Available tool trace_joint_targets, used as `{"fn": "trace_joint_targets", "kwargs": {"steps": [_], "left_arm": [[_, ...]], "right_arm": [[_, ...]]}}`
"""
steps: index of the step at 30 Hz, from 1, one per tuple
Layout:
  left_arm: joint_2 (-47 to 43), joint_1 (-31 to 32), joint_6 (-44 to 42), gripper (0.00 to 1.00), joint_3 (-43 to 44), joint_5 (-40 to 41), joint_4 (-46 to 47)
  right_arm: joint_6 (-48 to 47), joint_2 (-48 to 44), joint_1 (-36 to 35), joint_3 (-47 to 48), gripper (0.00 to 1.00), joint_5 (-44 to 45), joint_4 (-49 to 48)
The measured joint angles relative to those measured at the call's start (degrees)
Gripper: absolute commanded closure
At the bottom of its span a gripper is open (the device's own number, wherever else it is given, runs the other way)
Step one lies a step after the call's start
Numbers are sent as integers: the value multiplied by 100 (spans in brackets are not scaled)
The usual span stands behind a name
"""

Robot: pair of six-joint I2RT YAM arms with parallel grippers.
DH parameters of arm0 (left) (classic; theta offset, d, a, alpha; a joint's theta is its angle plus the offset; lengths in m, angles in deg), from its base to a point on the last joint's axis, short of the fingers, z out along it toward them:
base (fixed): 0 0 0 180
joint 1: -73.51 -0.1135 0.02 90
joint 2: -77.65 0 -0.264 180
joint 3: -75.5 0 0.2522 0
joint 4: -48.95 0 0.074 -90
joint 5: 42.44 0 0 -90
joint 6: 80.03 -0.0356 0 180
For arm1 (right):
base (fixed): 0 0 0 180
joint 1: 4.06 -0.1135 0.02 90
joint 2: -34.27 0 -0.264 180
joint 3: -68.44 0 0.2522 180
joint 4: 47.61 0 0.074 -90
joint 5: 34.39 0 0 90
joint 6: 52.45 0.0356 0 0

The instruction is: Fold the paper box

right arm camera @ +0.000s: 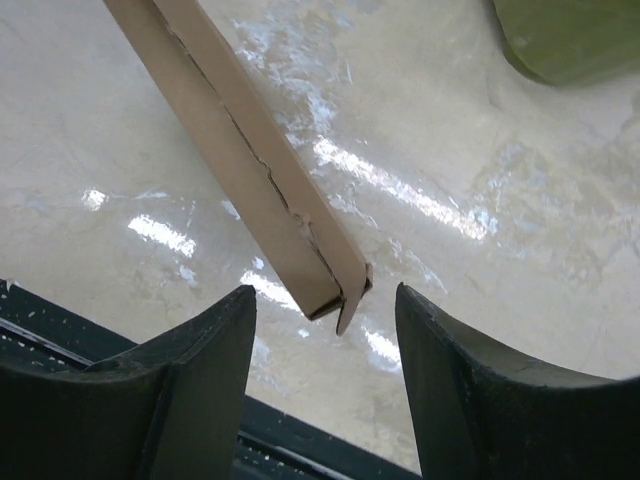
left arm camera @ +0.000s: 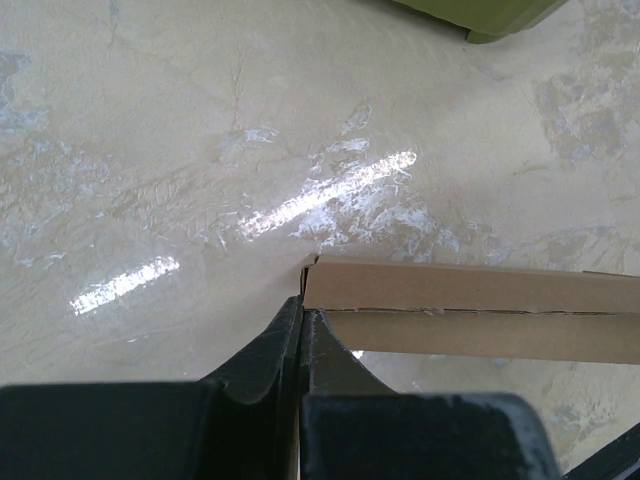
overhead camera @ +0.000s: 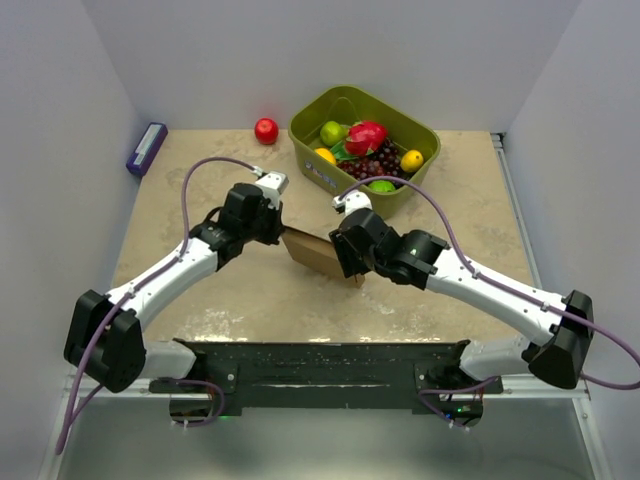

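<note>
The paper box (overhead camera: pixel 312 256) is flat brown cardboard, held edge-up above the table middle between both arms. My left gripper (overhead camera: pixel 282 233) is shut on its left corner. In the left wrist view the closed fingertips (left arm camera: pixel 300 305) pinch the corner, and the box (left arm camera: pixel 470 305) runs off to the right. My right gripper (overhead camera: pixel 352 266) is open at the box's right end. In the right wrist view the box (right arm camera: pixel 250 170) comes down from the upper left and its end with a small flap sits between the spread fingers (right arm camera: pixel 325 300), touching neither.
A green basket (overhead camera: pixel 306 139) full of fruit stands at the back, just beyond both grippers; its corner shows in the wrist views (left arm camera: pixel 490 15) (right arm camera: pixel 570 35). A red apple (overhead camera: pixel 266 131) lies left of it. A purple block (overhead camera: pixel 147 148) lies by the left wall.
</note>
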Motion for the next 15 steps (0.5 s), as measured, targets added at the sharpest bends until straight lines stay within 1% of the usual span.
{"fn": "trace_joint_targets", "kwargs": {"steps": [1, 6, 7, 11, 15], "left_arm": [[15, 28, 0, 100, 17, 26, -7], [66, 151, 2, 100, 81, 140, -28], [66, 170, 2, 100, 81, 149, -26], [83, 251, 17, 100, 96, 195, -20], [90, 337, 17, 100, 103, 232, -11]], "right_arm": [[131, -17, 0, 33, 45, 39, 122], [616, -201, 0, 70, 52, 96, 494], [678, -247, 0, 70, 56, 92, 529], [890, -369, 0, 20, 58, 96, 527], [1038, -420, 59, -234, 60, 87, 450]]}}
